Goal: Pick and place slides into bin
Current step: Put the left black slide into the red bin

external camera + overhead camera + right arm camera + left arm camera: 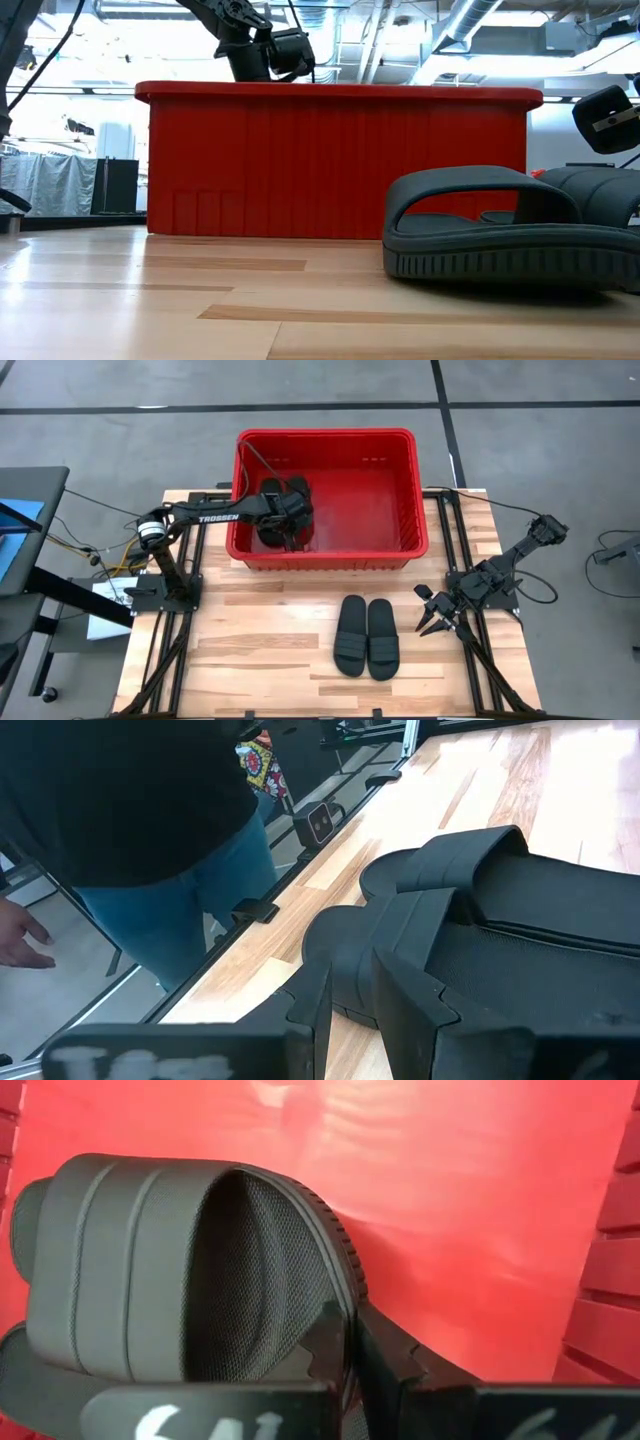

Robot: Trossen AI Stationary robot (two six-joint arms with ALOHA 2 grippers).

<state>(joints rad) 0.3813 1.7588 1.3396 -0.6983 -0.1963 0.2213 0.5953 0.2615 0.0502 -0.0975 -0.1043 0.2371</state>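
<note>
The red bin (400, 545) stands at the table's far middle. My left gripper (352, 1365) reaches down into the bin's left part (290, 510) and is shut on a black slide (150, 1260). A second black slide (268, 525) seems to lie beside it in the bin. Two more black slides (366, 636) lie side by side, soles down, on the table in front of the bin; they also show in the low view (520, 225). My right gripper (436, 626) waits just right of that pair, narrowly open and empty. My left gripper pinches the slide's end rim, beyond the wide ribbed strap, between its two fingers. The fingers come from above, pointing down into the bin. The slide lies over the bin's red floor; whether it rests on the floor, I cannot tell.
The bin's right part (370, 510) is bare red floor. A person in a black top and blue jeans (180, 870) stands beyond the table's edge, with a hand (20, 935) showing. Bare wood lies left of the slide pair (250, 640).
</note>
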